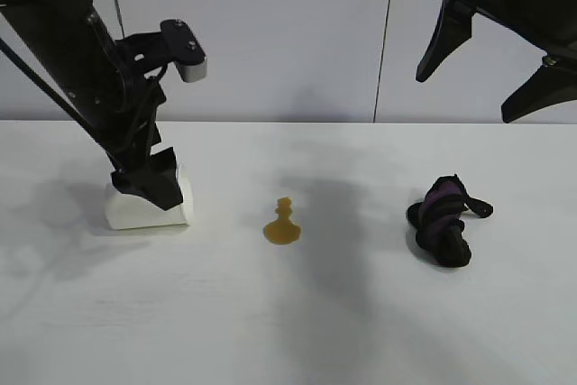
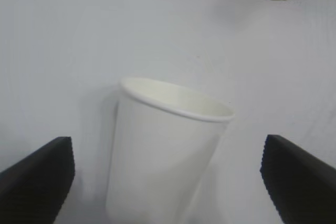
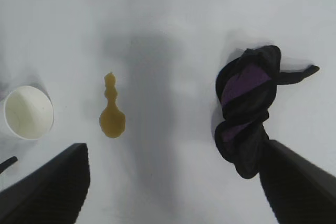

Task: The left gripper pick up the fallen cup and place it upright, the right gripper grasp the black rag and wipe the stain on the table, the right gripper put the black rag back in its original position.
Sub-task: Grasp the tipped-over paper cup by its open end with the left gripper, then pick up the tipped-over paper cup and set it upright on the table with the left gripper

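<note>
The white paper cup point(image 1: 144, 205) lies on its side at the left of the table point(image 1: 288, 331), with its rim toward the stain. My left gripper point(image 1: 153, 188) is down over it and open. In the left wrist view the cup point(image 2: 163, 166) lies between the two fingers of the left gripper point(image 2: 167, 140), with a gap on each side. The amber stain point(image 1: 283, 225) is at the table's middle. The black rag point(image 1: 444, 223) with purple stripes lies to the right. My right gripper point(image 1: 464, 98) hangs high above the rag, open and empty.
The right wrist view looks down on the cup's open mouth point(image 3: 27, 113), the stain point(image 3: 111, 114) and the rag point(image 3: 247, 114), between the right gripper's point(image 3: 173, 148) spread fingers. A grey wall stands behind the table.
</note>
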